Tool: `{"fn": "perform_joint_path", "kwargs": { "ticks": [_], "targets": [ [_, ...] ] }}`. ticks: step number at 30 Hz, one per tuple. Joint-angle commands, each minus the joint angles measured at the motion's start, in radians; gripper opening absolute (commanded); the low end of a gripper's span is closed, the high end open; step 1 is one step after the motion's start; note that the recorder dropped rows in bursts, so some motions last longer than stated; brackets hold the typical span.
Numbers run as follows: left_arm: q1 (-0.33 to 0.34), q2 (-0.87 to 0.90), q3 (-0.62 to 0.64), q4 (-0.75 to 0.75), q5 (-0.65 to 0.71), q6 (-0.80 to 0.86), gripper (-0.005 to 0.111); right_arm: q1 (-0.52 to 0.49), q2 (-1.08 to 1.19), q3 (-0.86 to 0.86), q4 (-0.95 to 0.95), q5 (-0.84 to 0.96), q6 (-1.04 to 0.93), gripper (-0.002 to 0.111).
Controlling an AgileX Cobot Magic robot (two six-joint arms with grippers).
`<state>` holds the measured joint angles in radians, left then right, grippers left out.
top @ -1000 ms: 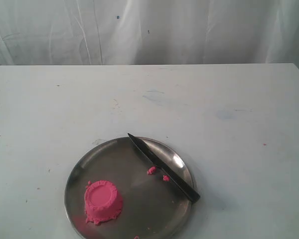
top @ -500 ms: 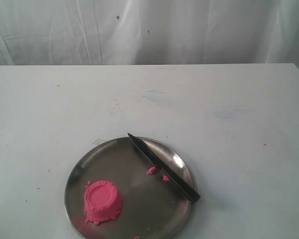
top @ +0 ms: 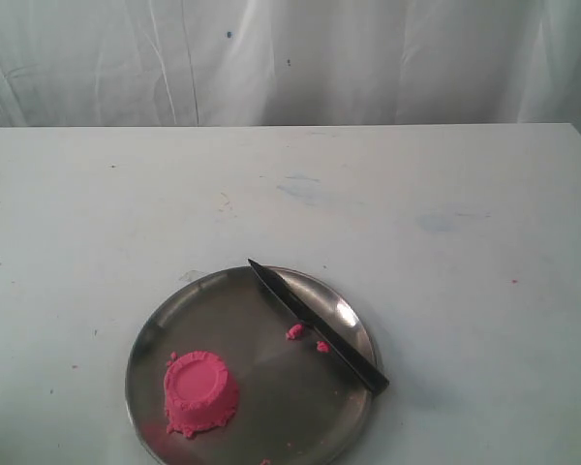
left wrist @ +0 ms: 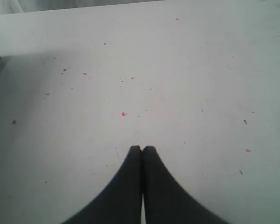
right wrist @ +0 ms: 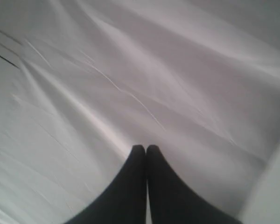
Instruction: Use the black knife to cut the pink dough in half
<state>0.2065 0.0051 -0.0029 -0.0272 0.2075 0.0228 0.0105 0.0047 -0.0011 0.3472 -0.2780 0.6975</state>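
Pink dough (top: 200,393): a single uncut mound shaped like an upturned cup, standing on the near left part of the steel plate (top: 232,315); crumbly skirt at its base.
Black knife (top: 317,325): lies flat across the right side of the plate, pointed tip toward the far rim, handle end projecting over the near right rim onto the surface (top: 445,213); apart from the dough.
Pink crumbs (top: 294,332): two small bits on the plate just beside the blade, between knife and dough.
Left tool (left wrist: 142,148): dark fingers pressed together, tips touching, nothing between them; hangs over bare surface dotted with tiny pink specks (left wrist: 123,113); unseen in the exterior view.
Right tool (right wrist: 145,148): fingers pressed together, empty; faces wrinkled white cloth (right wrist: 130,70).
Backdrop: the white cloth hangs behind the far edge of the surface.
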Motion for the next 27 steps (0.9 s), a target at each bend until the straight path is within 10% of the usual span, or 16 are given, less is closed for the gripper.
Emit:
{"fn": "perform_joint_path", "kwargs": {
  "ticks": [1, 6, 14, 19, 27],
  "targets": [
    [0.001, -0.005, 0.003, -0.002, -0.001, 0.002, 0.0, 0.001, -0.005, 0.001, 0.114, -0.61, 0.049, 0.0],
    [0.001, -0.005, 0.003, -0.002, -0.001, 0.004, 0.0, 0.001, -0.005, -0.131, 0.072, -0.665, -0.022, 0.0],
    [0.001, -0.005, 0.003, -0.002, -0.001, 0.004, 0.0, 0.001, 0.006, -0.385, -0.854, 0.038, -0.362, 0.0],
    [0.001, -0.005, 0.003, -0.002, -0.001, 0.004, 0.0, 0.029, 0.163, -0.45, -0.865, 0.529, -0.328, 0.0],
    [0.001, -0.005, 0.003, -0.002, 0.001, 0.004, 0.0, 0.119, 0.462, -0.543, -0.667, 0.812, -0.455, 0.0]
  ]
}}
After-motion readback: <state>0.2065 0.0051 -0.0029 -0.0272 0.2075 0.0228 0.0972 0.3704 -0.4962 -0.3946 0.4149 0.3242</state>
